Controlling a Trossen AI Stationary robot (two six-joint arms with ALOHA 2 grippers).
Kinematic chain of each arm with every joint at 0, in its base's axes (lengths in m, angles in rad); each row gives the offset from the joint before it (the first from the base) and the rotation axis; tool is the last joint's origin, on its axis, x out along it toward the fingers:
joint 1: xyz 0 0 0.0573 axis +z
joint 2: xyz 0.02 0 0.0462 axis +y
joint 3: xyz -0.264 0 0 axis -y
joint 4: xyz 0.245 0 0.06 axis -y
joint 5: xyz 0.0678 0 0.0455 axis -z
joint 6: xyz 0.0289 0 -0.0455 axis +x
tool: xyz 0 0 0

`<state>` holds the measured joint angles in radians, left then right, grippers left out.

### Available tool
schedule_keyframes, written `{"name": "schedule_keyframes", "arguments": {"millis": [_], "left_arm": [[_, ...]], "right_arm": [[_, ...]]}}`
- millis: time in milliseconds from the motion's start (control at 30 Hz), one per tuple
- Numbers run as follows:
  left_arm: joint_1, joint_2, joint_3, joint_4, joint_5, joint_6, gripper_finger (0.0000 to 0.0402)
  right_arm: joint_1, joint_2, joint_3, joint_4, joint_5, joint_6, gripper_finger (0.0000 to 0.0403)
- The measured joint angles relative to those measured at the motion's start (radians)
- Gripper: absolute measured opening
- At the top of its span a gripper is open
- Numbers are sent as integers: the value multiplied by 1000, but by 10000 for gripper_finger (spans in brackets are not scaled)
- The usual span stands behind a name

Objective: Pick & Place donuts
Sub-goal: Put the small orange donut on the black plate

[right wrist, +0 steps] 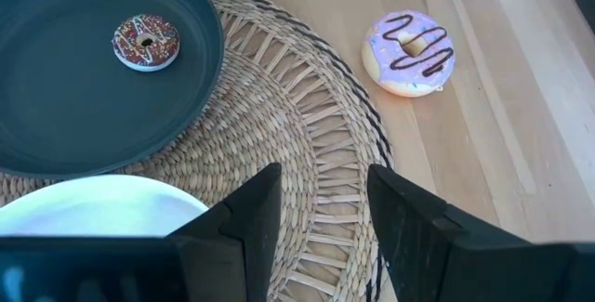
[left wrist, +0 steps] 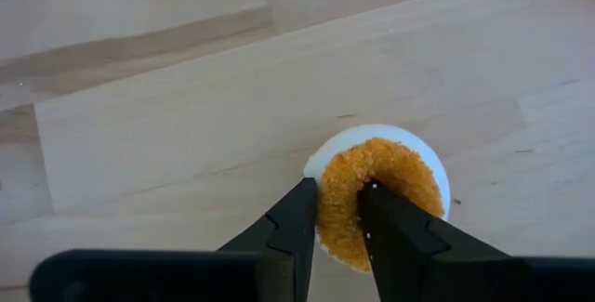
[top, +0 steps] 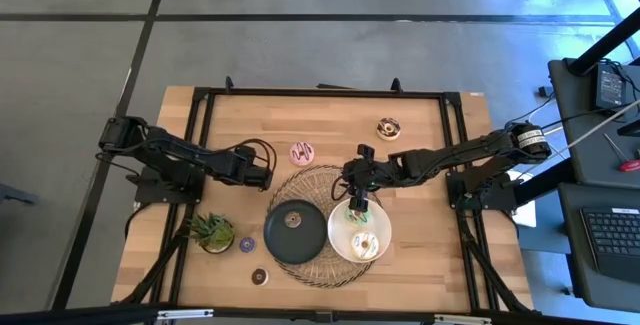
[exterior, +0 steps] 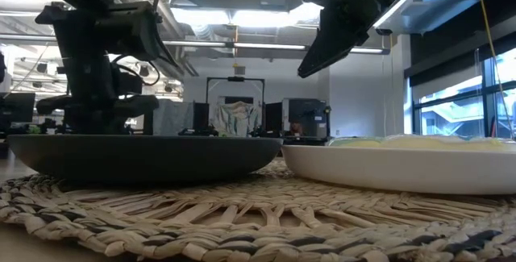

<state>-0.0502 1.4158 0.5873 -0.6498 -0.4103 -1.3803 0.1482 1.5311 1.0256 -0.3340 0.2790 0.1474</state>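
Left gripper (left wrist: 337,223) is clamped on an orange donut (left wrist: 379,198), mid-left in the high view. Right gripper (right wrist: 321,214) hangs with its fingers apart over the white plate (top: 343,244), bottom centre. Pink donut (right wrist: 409,53) sits on the table just off the woven mat (right wrist: 307,135); a mini donut (right wrist: 146,41) lies on the black plate (right wrist: 56,107).

My table is evenly, brightly lit; ceiling lights (exterior: 242,16) glare low; my near fingers (right wrist: 251,218) blur
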Motion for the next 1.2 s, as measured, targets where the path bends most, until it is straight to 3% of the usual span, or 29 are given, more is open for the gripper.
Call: {"name": "schedule_keyframes", "arguments": {"millis": [267, 433, 567, 733, 900, 1200], "left_arm": [[0, -10, 0, -4, 7, 69, 33], [-1, -55, 23, -47, 36, 150, 7], [0, -111, 77, -44, 41, 268, 9], [-48, -133, 164, 84, 129, 477, 8], [-171, -75, 240, 234, 202, 630, 6], [-359, 173, 430, 228, 198, 707, 5]], "right_arm": [[0, -2, 0, -12, -1, -14, 163], [17, -46, 0, -151, 4, 68, 163], [53, -72, 0, -263, 94, 142, 163], [82, -78, 0, -332, 223, 218, 163], [85, -78, 0, -336, 236, 237, 163], [84, -78, 0, -331, 295, 223, 163]]}}
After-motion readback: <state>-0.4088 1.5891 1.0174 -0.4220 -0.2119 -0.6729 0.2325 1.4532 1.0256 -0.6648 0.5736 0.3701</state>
